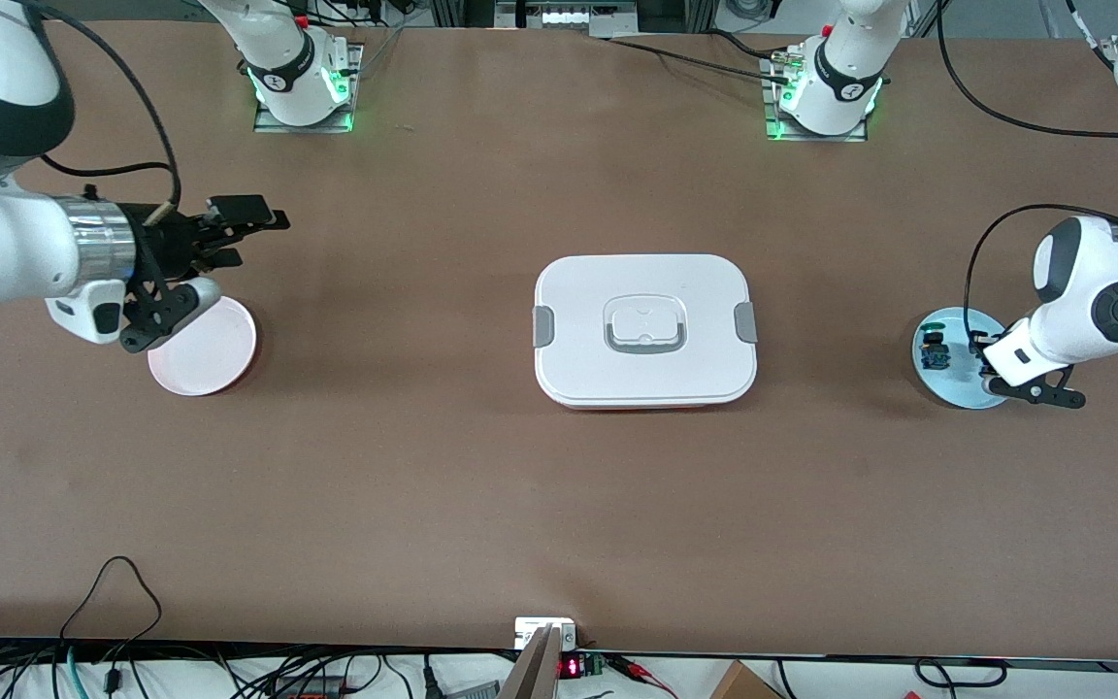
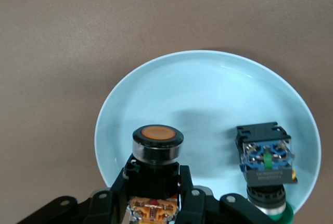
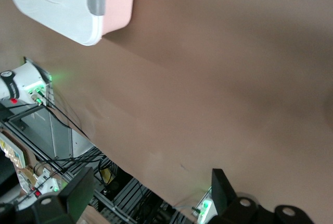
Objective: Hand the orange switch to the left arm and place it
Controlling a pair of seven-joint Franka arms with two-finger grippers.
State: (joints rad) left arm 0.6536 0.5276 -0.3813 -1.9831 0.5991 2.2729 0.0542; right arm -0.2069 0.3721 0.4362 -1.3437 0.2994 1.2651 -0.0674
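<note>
My left gripper point(image 2: 155, 195) is down on the blue plate point(image 1: 947, 320) at the left arm's end of the table, and its fingers point(image 2: 120, 179) are pinched on the black body of the orange switch point(image 2: 156, 148). The wrist view shows the orange cap standing proud of the fingertips, with the tan block low between them. The switch looks to be resting on the plate or just off it; I cannot tell which.

The blue-and-green switch point(image 2: 265, 161) lies just beside mine on the same plate, apart from my fingers. I judge the step in hand is placing the switch and letting go. To do it well I should come straight down, so the fingers do not sweep sideways into the neighbour or drag the plate. The switch is small and top-heavy, so I should keep the squeeze firm and the wrist level to stop it pivoting.

The box point(image 1: 644, 330) sits mid-table between the two plates. I should lower the switch onto the blue plate, then open my fingers.

My right gripper point(image 1: 246, 233) hangs over the table by the pink plate point(image 1: 214, 349), fingers spread and empty, pointing toward the box. That arm is moving.
</note>
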